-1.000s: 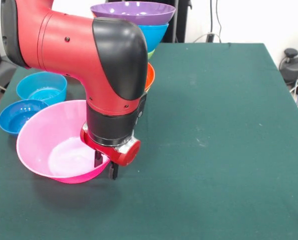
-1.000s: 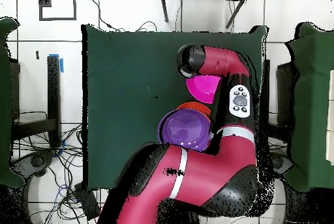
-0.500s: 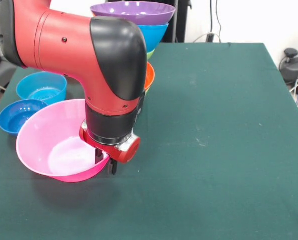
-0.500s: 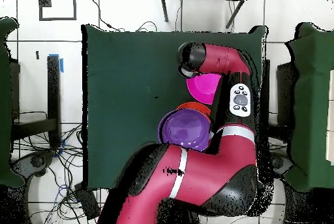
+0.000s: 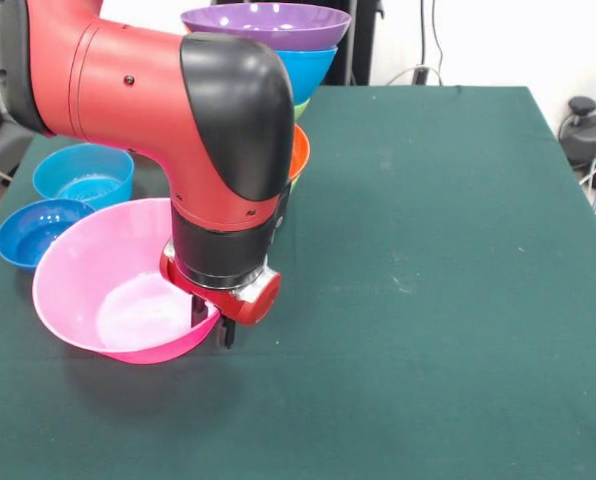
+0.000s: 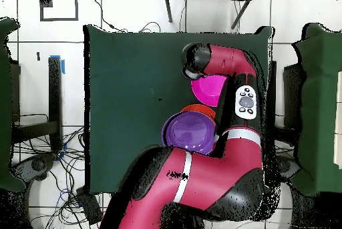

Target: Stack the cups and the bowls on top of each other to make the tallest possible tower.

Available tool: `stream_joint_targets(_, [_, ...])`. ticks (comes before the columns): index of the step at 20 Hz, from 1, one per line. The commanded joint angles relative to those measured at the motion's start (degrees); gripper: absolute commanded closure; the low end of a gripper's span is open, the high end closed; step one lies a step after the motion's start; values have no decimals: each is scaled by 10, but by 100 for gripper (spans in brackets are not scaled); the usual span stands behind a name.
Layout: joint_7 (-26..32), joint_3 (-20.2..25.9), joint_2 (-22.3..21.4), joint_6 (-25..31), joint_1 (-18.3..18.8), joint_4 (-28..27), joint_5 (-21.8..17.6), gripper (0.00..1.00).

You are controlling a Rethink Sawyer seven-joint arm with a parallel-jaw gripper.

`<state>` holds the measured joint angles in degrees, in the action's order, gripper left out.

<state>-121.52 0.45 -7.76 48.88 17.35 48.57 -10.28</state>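
My gripper (image 5: 210,325) is shut on the near right rim of the large pink bowl (image 5: 108,285), one finger inside and one outside. The bowl hangs tilted just above the table, with its shadow beneath. Behind the arm stands the tower (image 5: 278,60): a purple bowl (image 5: 266,22) on top, a blue bowl (image 5: 313,68) under it, then a green edge and an orange bowl (image 5: 300,152). In the overhead view the purple bowl (image 6: 190,131) and the pink bowl (image 6: 210,89) show, and the arm hides my gripper. The yellow cup is out of view.
A light-blue straight-sided bowl (image 5: 83,175) and a darker blue bowl (image 5: 38,230) sit left of the pink bowl, near the table's left edge. The green table (image 5: 438,260) stretches to the right of the arm.
The gripper and the pink bowl have barely moved. The tower and the blue bowls have not moved.
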Motion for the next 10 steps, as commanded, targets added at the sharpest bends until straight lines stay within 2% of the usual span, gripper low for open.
stream_joint_targets(1, [173, 61, 54, 114, -1, -31, -36, 100])
stream_joint_targets(4, [176, 60, 69, 145, -5, -75, -38, 100])
stream_joint_targets(10, [182, 59, 83, 175, -10, -122, -40, 100])
